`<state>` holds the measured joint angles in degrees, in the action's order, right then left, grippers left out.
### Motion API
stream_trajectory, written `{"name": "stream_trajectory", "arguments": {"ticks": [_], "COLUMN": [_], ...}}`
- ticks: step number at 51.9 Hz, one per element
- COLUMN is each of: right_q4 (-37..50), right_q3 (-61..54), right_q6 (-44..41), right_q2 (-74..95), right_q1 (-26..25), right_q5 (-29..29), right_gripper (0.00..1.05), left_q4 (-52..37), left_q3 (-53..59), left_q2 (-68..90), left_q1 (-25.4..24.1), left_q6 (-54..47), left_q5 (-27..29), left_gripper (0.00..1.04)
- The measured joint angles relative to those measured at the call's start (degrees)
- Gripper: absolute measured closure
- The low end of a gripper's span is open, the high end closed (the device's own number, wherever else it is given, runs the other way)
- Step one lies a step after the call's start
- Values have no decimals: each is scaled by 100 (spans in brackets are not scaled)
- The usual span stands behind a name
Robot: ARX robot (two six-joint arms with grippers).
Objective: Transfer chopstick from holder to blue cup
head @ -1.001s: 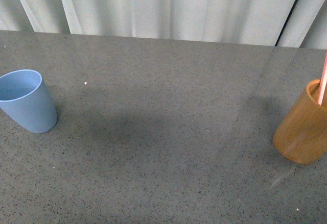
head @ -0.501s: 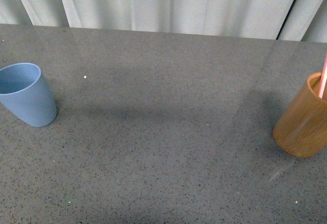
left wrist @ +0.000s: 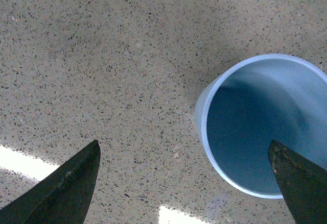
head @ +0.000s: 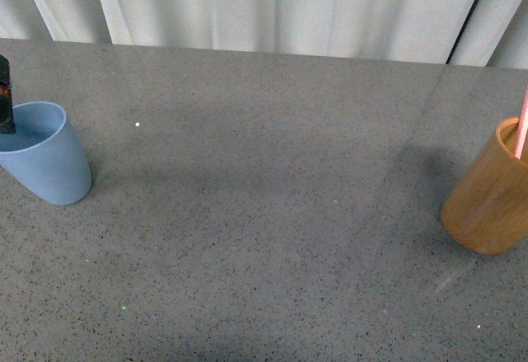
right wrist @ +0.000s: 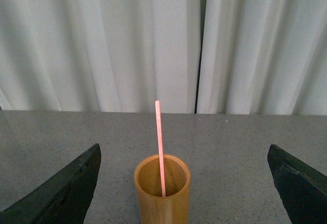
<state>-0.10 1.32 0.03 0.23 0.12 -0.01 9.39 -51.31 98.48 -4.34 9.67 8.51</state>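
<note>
At 3 o'clock the holder [head: 483, 201] sits unmoved with the chopstick [head: 521, 127] standing inside, in front of and below the wide-open jaws of the right gripper [right wrist: 184, 150]. At 9 o'clock the left gripper [left wrist: 183, 147], jaws spread and empty, has newly appeared over the blue cup [head: 49, 164].

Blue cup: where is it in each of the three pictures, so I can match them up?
Front view: the blue cup stands upright at the far left edge of the table.
Left wrist view: the blue cup is seen from above, mouth open, below the open left gripper.
Right wrist view: not in it; only the holder and chopstick.
Shared landmark: the speckled grey table.
</note>
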Motion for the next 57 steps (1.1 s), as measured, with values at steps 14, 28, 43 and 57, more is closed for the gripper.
{"name": "stream_trajectory", "arguments": {"ticks": [14, 28, 43, 57], "right_q4": [0, 0, 0, 0], "right_q3": [0, 0, 0, 0], "right_q6": [0, 0, 0, 0], "right_q2": [0, 0, 0, 0], "right_q1": [0, 0, 0, 0], "right_q5": [2, 2, 2, 0], "right_gripper": [10, 10, 10, 10], "left_q4": [-22, 72, 186, 461], "left_q3": [-278, -382, -391, -466], "left_q2": [496, 822, 699, 306], "left_q1": [81, 278, 562, 1038], "left_q6": [243, 649, 852, 887], "left_q5": [186, 35, -118, -168], "left_gripper": [7, 44, 83, 101]}}
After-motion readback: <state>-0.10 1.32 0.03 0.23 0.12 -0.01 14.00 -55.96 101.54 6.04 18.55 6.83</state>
